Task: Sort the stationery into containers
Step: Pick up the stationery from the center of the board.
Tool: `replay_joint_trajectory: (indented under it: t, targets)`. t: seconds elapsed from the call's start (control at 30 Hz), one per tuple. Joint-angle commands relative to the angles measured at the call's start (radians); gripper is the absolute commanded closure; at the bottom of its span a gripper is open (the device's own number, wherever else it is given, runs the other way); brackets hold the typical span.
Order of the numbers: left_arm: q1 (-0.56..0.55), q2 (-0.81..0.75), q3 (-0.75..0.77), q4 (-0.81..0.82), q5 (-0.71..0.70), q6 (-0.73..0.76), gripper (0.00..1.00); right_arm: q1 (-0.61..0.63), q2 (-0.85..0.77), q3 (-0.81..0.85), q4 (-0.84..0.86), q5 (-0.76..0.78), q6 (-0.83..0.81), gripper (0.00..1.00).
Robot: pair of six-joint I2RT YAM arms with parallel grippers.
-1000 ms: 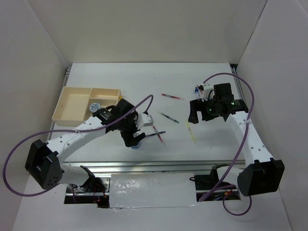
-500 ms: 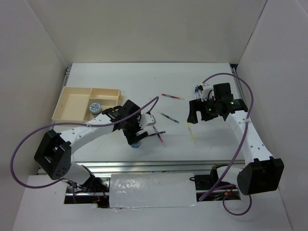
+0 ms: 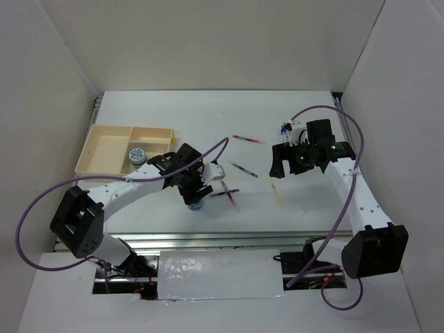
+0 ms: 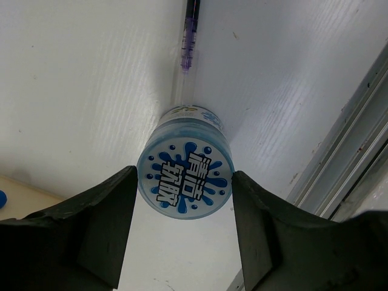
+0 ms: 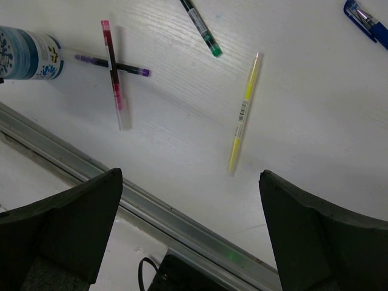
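Left claw point(image 4: 183, 177) around blue-white cylinder point(image 4: 185, 185)

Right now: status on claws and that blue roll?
Left claw flanks blue roll, grip unconfirmed. Right claw open, empty. Purple pen beside roll, red pen crossing it.

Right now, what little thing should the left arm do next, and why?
Probably open again: the fingers of the left gripper flank the blue-white roll, which stands on the table, outside the tray; I cannot tell if they grip it.
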Motion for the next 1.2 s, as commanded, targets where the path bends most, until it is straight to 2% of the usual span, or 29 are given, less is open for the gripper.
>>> replay_joint_trajectory:
  t: [0.0, 0.17, 0.37, 0.6, 0.67, 0.7, 0.77, 0.8, 0.87, 1.17]
  targets:
    - [0.011, 0.023, -0.029, -0.007, -0.013, 0.027, 0.57, 0.008, 0.003, 0.026, 0.014, -0.008, -0.002, 0.00]
    - [0.011, 0.008, 0.011, -0.042, -0.016, 0.015, 0.75, 0.012, 0.006, 0.024, 0.016, 0.000, -0.002, 0.00]
    - [0.040, -0.023, 0.085, -0.109, 0.013, 0.012, 0.86, 0.014, 0.014, 0.024, 0.016, -0.002, -0.004, 0.00]
    - [0.093, -0.037, 0.154, -0.168, 0.024, 0.022, 0.91, 0.023, 0.018, 0.024, 0.016, -0.002, -0.005, 0.00]
    - [0.102, -0.031, 0.162, -0.178, 0.036, 0.034, 0.82, 0.025, 0.020, 0.026, 0.016, -0.004, -0.004, 0.00]
    - [0.105, -0.029, 0.154, -0.183, 0.042, 0.038, 0.67, 0.026, 0.021, 0.024, 0.016, -0.002, -0.004, 0.00]
    - [0.109, -0.041, 0.140, -0.172, 0.079, 0.039, 0.51, 0.026, 0.021, 0.026, 0.016, -0.002, -0.005, 0.00]
    - [0.108, -0.049, 0.127, -0.156, 0.090, 0.027, 0.36, 0.029, 0.023, 0.026, 0.013, 0.000, -0.005, 0.00]
    - [0.109, -0.066, 0.119, -0.143, 0.124, 0.013, 0.01, 0.031, 0.021, 0.023, 0.013, 0.000, -0.009, 0.00]
    - [0.105, -0.022, 0.077, -0.085, 0.101, -0.010, 0.01, 0.043, 0.033, 0.028, 0.010, 0.004, -0.009, 0.00]
